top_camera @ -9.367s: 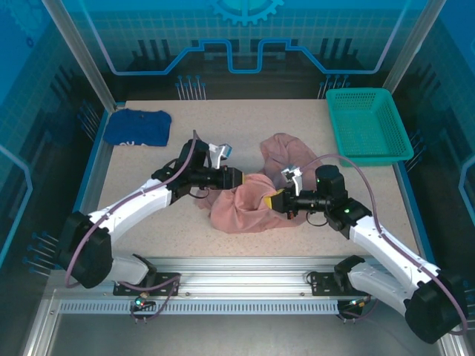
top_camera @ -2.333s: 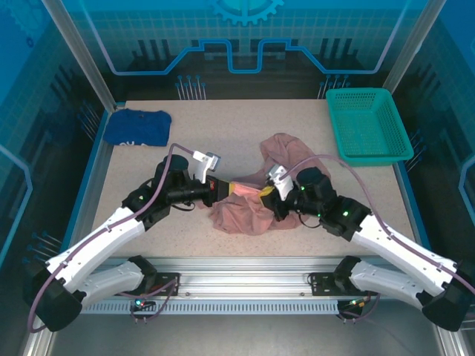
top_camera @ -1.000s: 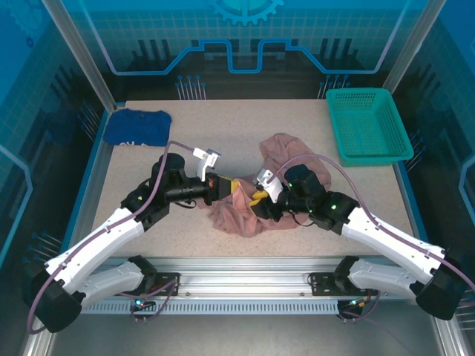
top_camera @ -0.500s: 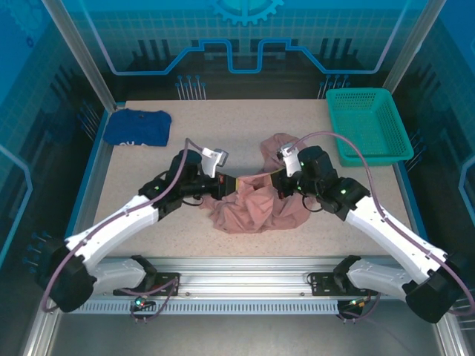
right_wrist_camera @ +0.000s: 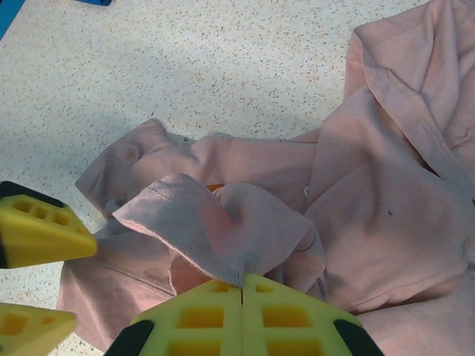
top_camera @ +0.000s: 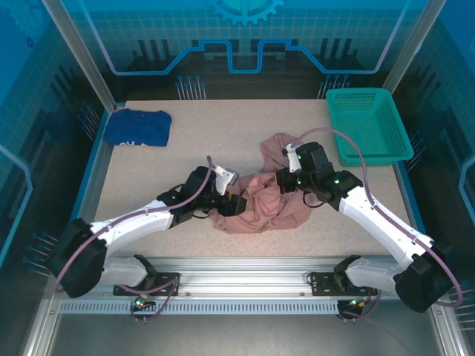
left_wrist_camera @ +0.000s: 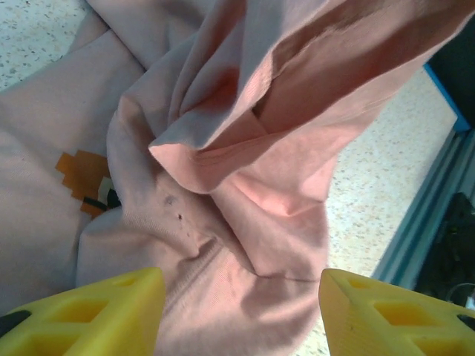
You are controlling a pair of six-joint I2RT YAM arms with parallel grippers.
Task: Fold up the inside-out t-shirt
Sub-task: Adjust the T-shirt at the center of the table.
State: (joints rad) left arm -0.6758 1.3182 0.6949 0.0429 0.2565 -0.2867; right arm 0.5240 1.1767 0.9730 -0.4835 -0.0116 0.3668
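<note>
dark blue garment [top_camera: 137,127]: we see it folded at the far left corner of the table [top_camera: 245,126], well apart from both arms; we judge it is no part of this job.

left gripper [left_wrist_camera: 241,276]: its yellow fingers [left_wrist_camera: 96,311] stand spread, with nothing pinched between them. it hovers above the table at the near left edge of the pink heap, pointing into the folds. we read this as a hand placed to pick a new edge, since the cloth ahead of it is bunched and shows a stitched hem.

inside-out t-shirt [top_camera: 263,208]: it lies crumpled in the middle of the table between the two grippers, one part trailing toward the far right. in the left wrist view an orange print [left_wrist_camera: 82,178] shows among the wrinkles. we judge the folding not yet begun, because the shirt must first be spread flat.

right gripper [right_wrist_camera: 242,285]: its fingers are pressed together on a raised fold of the pink cloth, which climbs from the heap into the fingertips. we take it that this pinch lifts one layer clear so the tangle can open.

green basket [top_camera: 367,122]: it stands at the far right corner, apart from the shirt.
</note>
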